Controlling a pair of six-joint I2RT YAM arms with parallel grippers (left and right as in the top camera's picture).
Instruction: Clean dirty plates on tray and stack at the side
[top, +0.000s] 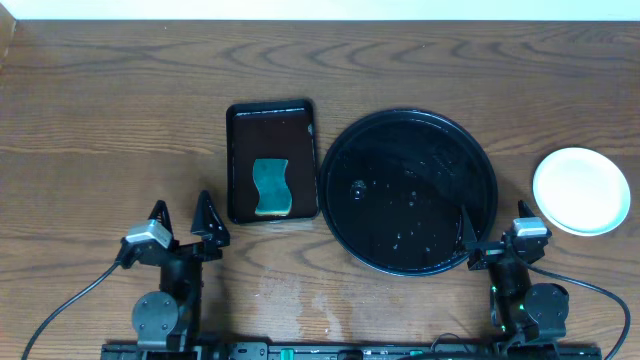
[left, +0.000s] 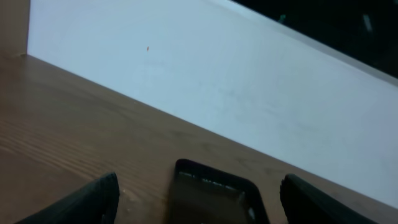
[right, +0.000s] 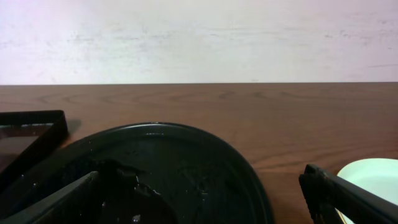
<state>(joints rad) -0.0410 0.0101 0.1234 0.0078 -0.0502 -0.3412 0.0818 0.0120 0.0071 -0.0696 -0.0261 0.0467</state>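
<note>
At the bottom of the overhead view, the left hand sits lower left with its two fingers spread wide and nothing between them. Its own camera shows the same: both dark fingertips far apart at the bottom corners of the frame with a small black tray in view beyond them. The right hand sits lower right, also wide open and holding nothing. One of its fingers overlaps the near right rim of the round black tray, and the other points toward the gap between tray and plate. The tray lies right of centre on the brown counter, its glossy floor speckled with small bright droplets. Just left of it, close but not touching, is a smaller rectangular tray with a teal sponge lying in its near half. A pale plate rests on the bare counter at the right edge of the frame, just beside the round tray's rim. Whether more plates lie under it cannot be told. Beyond the counter's far edge stands a white wall.
</note>
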